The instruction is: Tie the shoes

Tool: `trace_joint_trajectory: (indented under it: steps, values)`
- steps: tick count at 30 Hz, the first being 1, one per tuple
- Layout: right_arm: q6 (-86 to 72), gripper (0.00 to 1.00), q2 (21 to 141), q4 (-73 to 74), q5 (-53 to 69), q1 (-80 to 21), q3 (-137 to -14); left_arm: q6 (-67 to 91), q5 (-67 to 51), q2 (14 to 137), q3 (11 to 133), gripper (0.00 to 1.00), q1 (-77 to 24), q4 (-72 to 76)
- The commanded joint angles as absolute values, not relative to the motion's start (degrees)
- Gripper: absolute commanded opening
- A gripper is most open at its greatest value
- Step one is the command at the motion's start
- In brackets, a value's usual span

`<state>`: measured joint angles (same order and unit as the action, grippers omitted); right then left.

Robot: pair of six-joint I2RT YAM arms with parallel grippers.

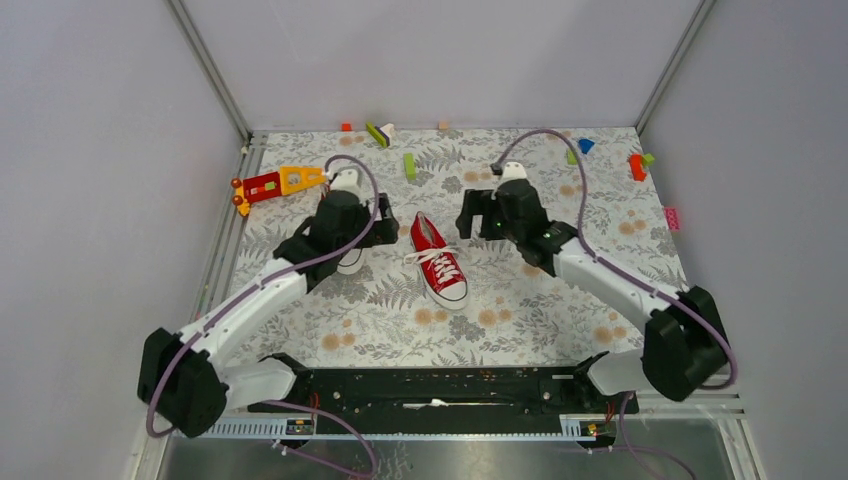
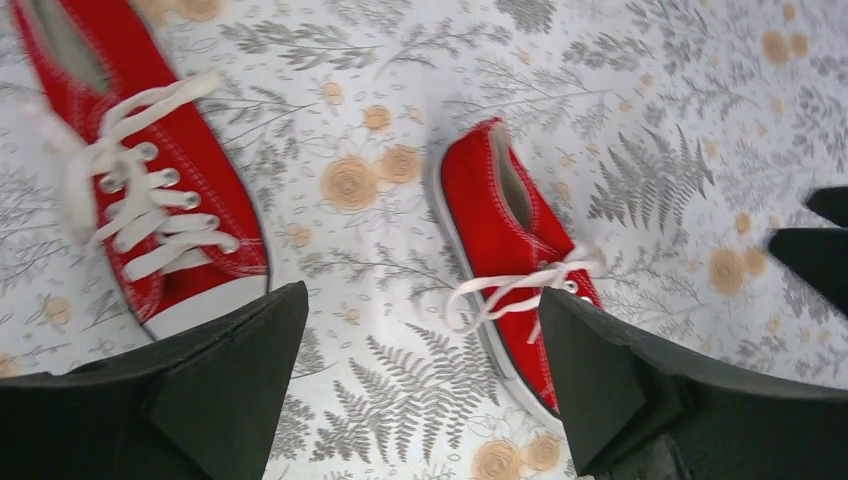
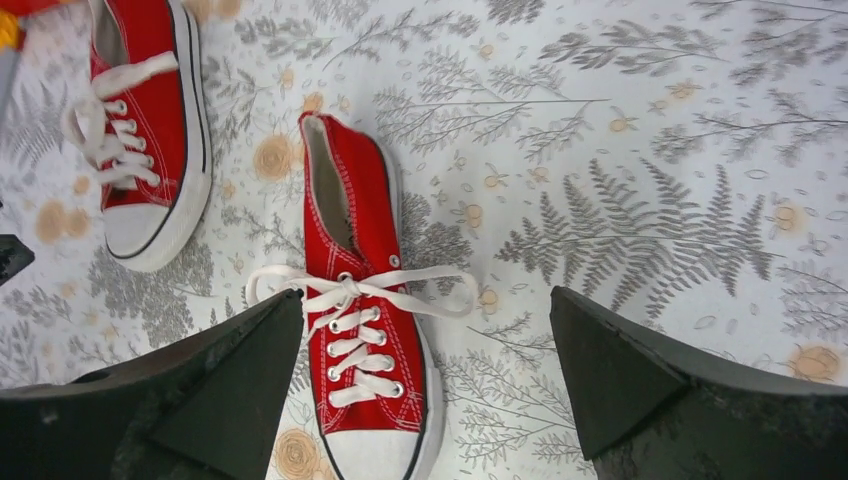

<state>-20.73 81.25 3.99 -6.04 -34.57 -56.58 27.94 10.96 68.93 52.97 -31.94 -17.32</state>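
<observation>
the middle shoe (image 1: 438, 258) and left shoe (image 1: 351, 262) were set sole-down on the bench (image 1: 520, 330), nothing gripped.
from above, the middle shoe was placed between both arms, presumably so each could reach a lace end; the left shoe was largely hidden under the left arm (image 1: 255, 300). in the left wrist view, the left gripper (image 2: 422, 295) was spread wide and empty over matte canvas, smooth rubber toe caps (image 2: 205, 305) and flat woven laces (image 2: 150, 215). in the right wrist view, the right gripper (image 3: 425, 293) was likewise wide and empty, poised over the middle shoe, whose laces were crossed in a loose bow.
</observation>
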Motion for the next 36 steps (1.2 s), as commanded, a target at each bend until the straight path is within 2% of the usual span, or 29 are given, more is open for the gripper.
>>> trace_joint_trajectory:
  steps: [1,5,8,12,15,19,24,27,31,33,34,36]
  values:
    - [-24.1,1.0,72.0,-7.9,-5.1,-30.5,-48.3,28.9,10.0,60.3,43.6,0.96,-26.7,-5.1]
    - [-19.1,1.0,63.4,-16.5,-19.1,-29.2,-38.5,22.8,23.9,55.8,38.0,0.96,-23.2,-1.8]
    - [-14.9,0.99,58.9,-27.6,-27.5,-27.9,-29.9,18.2,28.2,54.0,31.3,0.96,-19.8,7.7]
    - [-20.9,1.0,55.2,-16.5,-22.3,-15.9,-29.8,12.0,35.0,54.0,24.9,0.97,-16.2,19.3]
    - [-12.5,0.99,53.8,-22.3,-26.3,-15.0,-25.3,8.2,32.0,56.1,20.2,0.97,-14.0,31.1]
    - [-1.6,0.97,55.1,-45.4,-25.4,-13.4,-13.9,8.6,29.1,61.7,18.8,0.96,-9.5,35.6]
    - [4.0,0.98,57.4,-44.2,-23.5,-11.6,-13.5,6.1,19.9,65.9,13.7,0.93,-7.5,49.0]
    - [4.6,0.97,62.0,-46.2,-21.8,-10.6,-13.5,5.3,19.1,66.9,14.8,0.9,-7.4,48.1]
    - [3.7,0.95,72.9,-61.6,-20.2,-10.2,-10.7,4.2,19.0,69.1,15.7,0.87,-7.2,48.9]
    - [4.2,0.94,78.8,-68.7,-18.1,-9.4,-10.8,4.0,18.8,73.1,12.8,0.91,-6.4,58.8]
    - [4.1,0.94,79.7,-69.1,-17.9,-9.2,-10.9,4.0,16.8,75.5,12.2,0.92,-5.7,62.5]
    - [2.6,0.98,76.9,-57.6,-16.2,-7.7,-13.9,2.0,11.6,77.2,13.9,0.91,-5.4,61.3]
